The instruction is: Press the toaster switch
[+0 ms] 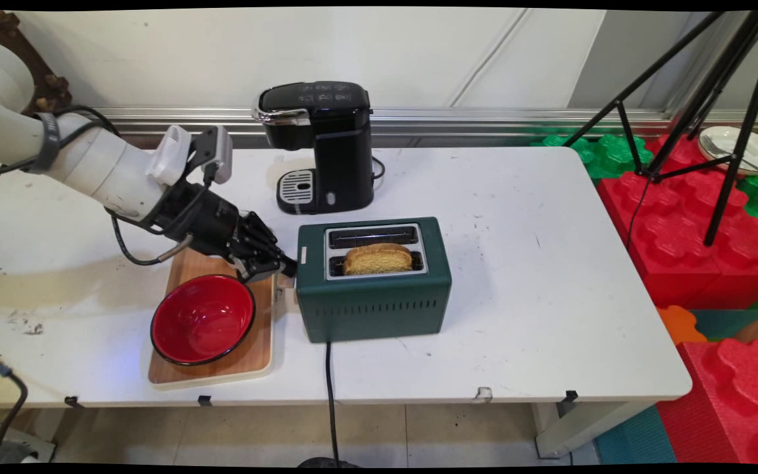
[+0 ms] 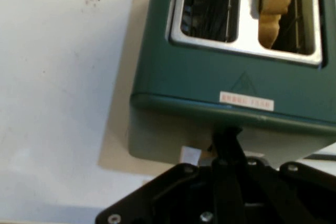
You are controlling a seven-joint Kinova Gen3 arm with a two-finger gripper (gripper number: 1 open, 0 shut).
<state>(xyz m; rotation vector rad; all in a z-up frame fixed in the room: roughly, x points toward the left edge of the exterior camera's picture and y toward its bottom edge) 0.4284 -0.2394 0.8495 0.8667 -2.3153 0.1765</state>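
In the main view the black claw (image 1: pixel 285 265) reached in from the left and met the left end of the green toaster (image 1: pixel 374 289), its fingers pressed together against the toaster's end wall. The toaster stood near the middle of the white counter (image 1: pixel 550 296), with a slice of toasted bread (image 1: pixel 378 258) standing up out of its nearer slot while the farther slot was bare. A black power cord (image 1: pixel 330 395) ran from the toaster's front down over the counter's near edge. Just left of the toaster lay a wooden cutting board (image 1: pixel 247 355) carrying a red bowl (image 1: pixel 202 319), with the claw above the board's far end. Behind the toaster stood a black coffee maker (image 1: pixel 318 145). Right of the toaster, off the counter, were red and green foam blocks (image 1: pixel 695 224) and a black tripod (image 1: pixel 714 99)

In the hand view the claw (image 2: pixel 227 142) rose from the bottom edge, its closed fingers touching the toaster (image 2: pixel 184 77) at its pale end wall just under the green top. Both slots showed above, the bread (image 2: pixel 273 3) in the right-hand one, and a small label (image 2: pixel 247 100) sat on the toaster's top edge
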